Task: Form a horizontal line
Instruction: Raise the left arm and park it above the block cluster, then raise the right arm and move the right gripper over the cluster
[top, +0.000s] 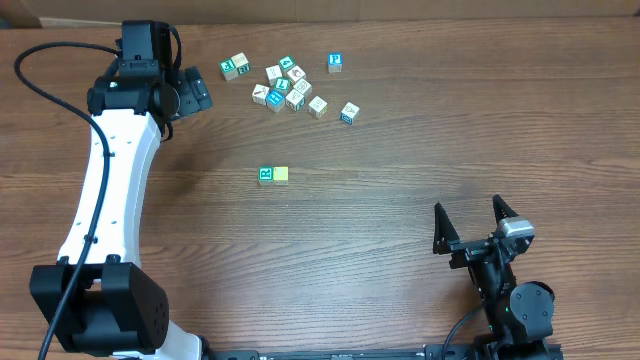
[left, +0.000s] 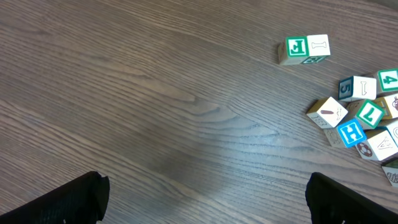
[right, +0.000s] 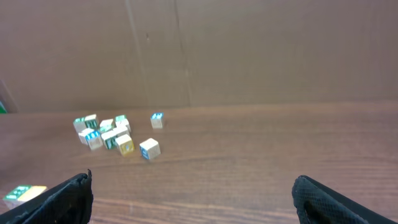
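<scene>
Left claw (top: 203, 94) hovers at the far left of the desk (top: 400, 170), jaws spread wide, nothing between them. Right claw (top: 467, 204) hovers high at the near right, just as wide and empty-handed. Mid-desk, the teal-letter cube (top: 265, 175) and a yellow cube (top: 281, 175) lie touching side by side, teal one on the left, a two-piece row well apart from both claws. At the far side, a loose heap of lettered cubes (top: 288, 88) lies to the right of the left claw, with a blue-marked cube (top: 335, 62) set a little apart.
</scene>
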